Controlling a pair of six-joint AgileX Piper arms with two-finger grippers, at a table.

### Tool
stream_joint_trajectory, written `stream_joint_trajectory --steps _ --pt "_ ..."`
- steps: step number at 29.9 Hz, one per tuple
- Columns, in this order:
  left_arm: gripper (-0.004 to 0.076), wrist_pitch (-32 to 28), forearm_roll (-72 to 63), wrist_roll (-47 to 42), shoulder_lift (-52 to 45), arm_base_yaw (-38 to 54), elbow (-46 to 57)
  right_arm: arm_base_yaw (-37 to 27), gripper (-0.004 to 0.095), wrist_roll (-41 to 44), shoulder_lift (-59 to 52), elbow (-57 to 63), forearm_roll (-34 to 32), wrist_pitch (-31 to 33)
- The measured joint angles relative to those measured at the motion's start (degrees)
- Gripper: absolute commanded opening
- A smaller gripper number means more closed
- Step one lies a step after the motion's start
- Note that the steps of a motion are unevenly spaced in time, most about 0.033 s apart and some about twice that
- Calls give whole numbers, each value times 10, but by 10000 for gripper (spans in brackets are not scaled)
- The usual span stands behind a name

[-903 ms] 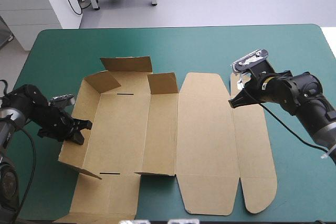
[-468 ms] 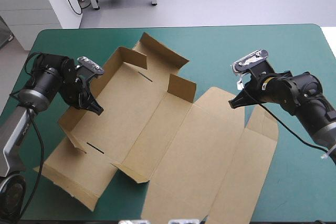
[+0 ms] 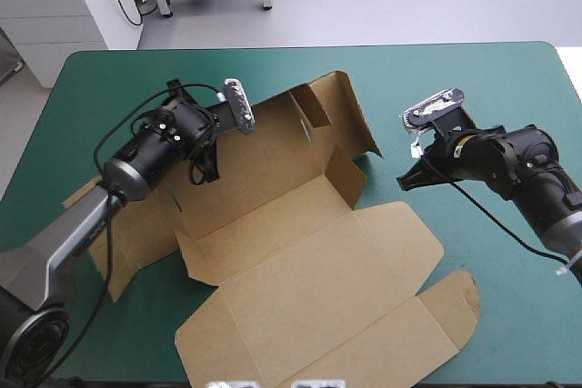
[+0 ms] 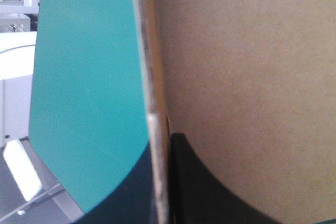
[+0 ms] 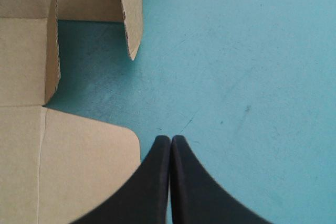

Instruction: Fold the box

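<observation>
Box [image 3: 309, 261]: mid-table, skewed, mostly flat | progress: we judge it early; only far-end flaps and a large panel raised, walls and tucking remain | left gripper [image 3: 202, 168]: pinching a raised wall | right gripper [image 5: 170, 140]: closed, empty, just right of it

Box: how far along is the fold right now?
Early. Done: on the brown cardboard box only the far-end flaps and a large panel stand up. In hand: the left gripper is shut on a panel, board edge between its fingers; the right gripper is shut, over bare teal-green cover, beside the box. Left: raise and tuck the walls; most panels lie flat.
</observation>
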Motion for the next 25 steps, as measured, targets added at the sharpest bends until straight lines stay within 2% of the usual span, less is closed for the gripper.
stream_joint_trajectory --steps 11,20,25 --pt "-8 -60 209 -118 26 -126 10 0 -21 0 0 0 0 0" --pt "-8 -81 296 -154 26 -161 26 0 -21 0 0 0 0 1" --pt "-8 -99 423 -268 7 -197 105 0 -21 8 0 0 0 2"
